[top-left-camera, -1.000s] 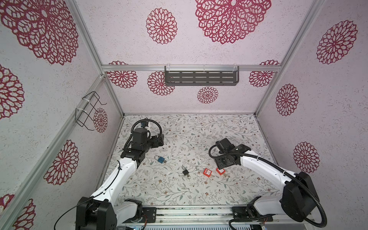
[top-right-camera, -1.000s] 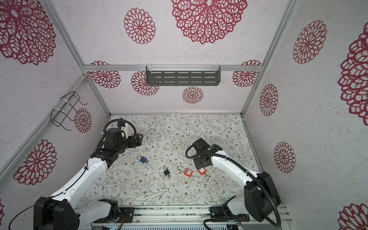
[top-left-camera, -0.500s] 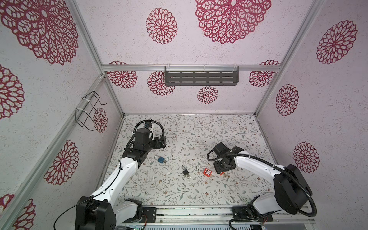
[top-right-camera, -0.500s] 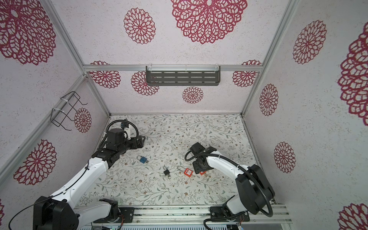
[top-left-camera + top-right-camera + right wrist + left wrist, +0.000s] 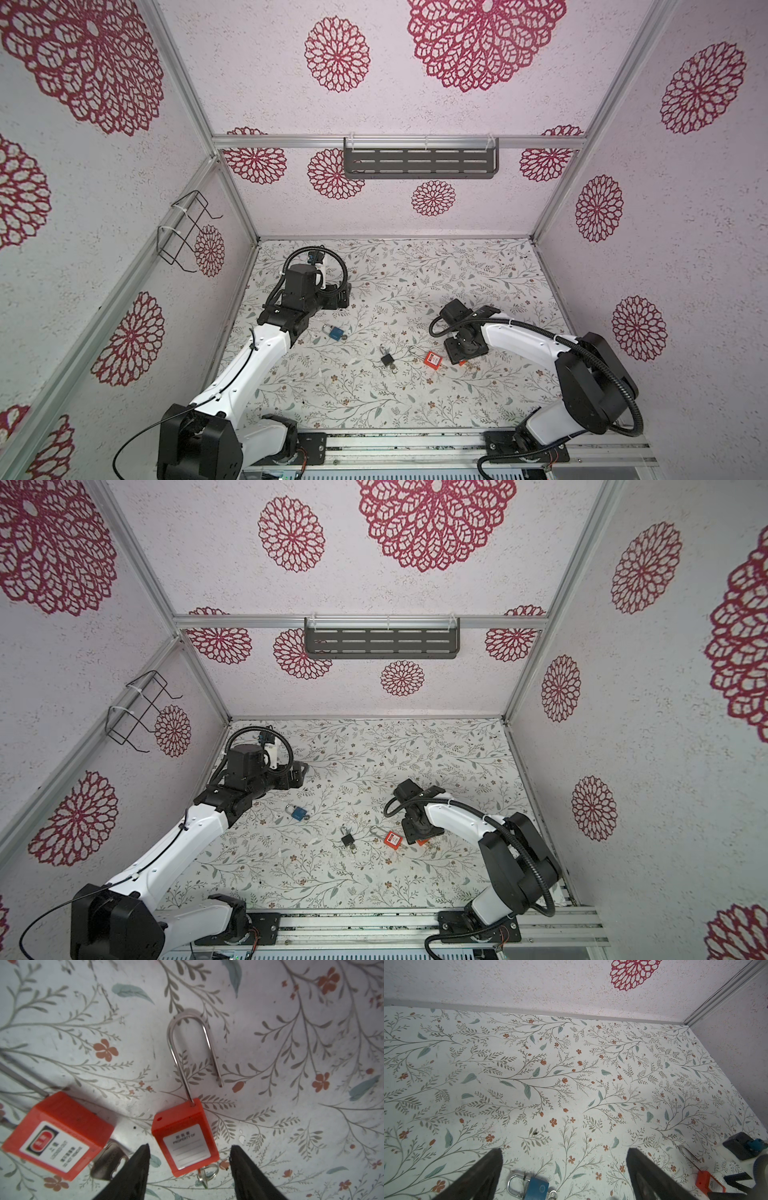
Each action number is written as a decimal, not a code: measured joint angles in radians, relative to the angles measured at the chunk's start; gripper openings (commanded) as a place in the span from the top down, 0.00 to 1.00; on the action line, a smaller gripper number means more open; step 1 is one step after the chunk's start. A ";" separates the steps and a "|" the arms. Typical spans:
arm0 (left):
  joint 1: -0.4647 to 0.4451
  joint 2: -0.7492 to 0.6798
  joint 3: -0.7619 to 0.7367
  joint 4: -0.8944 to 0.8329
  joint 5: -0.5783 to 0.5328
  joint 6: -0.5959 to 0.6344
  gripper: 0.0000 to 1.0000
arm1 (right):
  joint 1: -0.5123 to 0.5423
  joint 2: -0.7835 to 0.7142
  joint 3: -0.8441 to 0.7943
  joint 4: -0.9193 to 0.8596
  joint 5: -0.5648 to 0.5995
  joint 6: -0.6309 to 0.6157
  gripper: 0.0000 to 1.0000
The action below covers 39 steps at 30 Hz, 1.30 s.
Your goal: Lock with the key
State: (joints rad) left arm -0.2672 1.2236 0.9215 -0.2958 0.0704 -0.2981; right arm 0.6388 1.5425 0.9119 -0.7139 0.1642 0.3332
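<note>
You have four padlocks on the floral table (image 5: 415,282): one blue padlock (image 5: 336,332), one black padlock (image 5: 387,360) and two red ones. They lie in a loose row, with the blue one towards your left arm and the reds towards your right.

Your task's thing is the red padlock with the open shackle (image 5: 185,1142). It lies flat with its white label up, directly under your right gripper (image 5: 189,1145), so both top views mostly hide it. Its long axis runs along the gripper's reach. The shackle (image 5: 188,1012) points ahead, away from the fingertips. One shackle leg sits in the body and the free leg hangs clear of its hole. A key ring (image 5: 208,1172) sticks out at the body's foot, nearest the wrist.

The right gripper's fingers stand apart, one on each side of that foot, with a gap showing on both sides, so nothing is clamped.

The second red padlock (image 5: 58,1136) lies just beside it, tilted away, with one silver key (image 5: 109,1157) at its foot.

Your left gripper (image 5: 564,1150) is spread wide and holds nothing. It is near the blue padlock and not touching it.
</note>
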 measured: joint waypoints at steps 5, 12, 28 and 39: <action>-0.010 0.007 0.013 -0.013 0.000 0.006 0.03 | 0.000 0.016 0.000 0.013 -0.002 0.000 0.39; -0.026 0.017 0.016 -0.022 0.000 0.011 0.03 | 0.000 0.018 -0.003 0.040 -0.003 0.000 0.42; -0.052 0.042 0.062 -0.035 -0.005 0.023 0.03 | 0.000 0.027 -0.042 0.065 -0.011 0.001 0.48; -0.065 0.053 0.062 -0.041 -0.013 0.029 0.03 | 0.000 0.027 -0.051 0.078 -0.017 0.000 0.56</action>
State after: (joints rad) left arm -0.3325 1.2770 0.9836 -0.3370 0.0570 -0.2691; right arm 0.6388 1.5696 0.8608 -0.6361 0.1474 0.3328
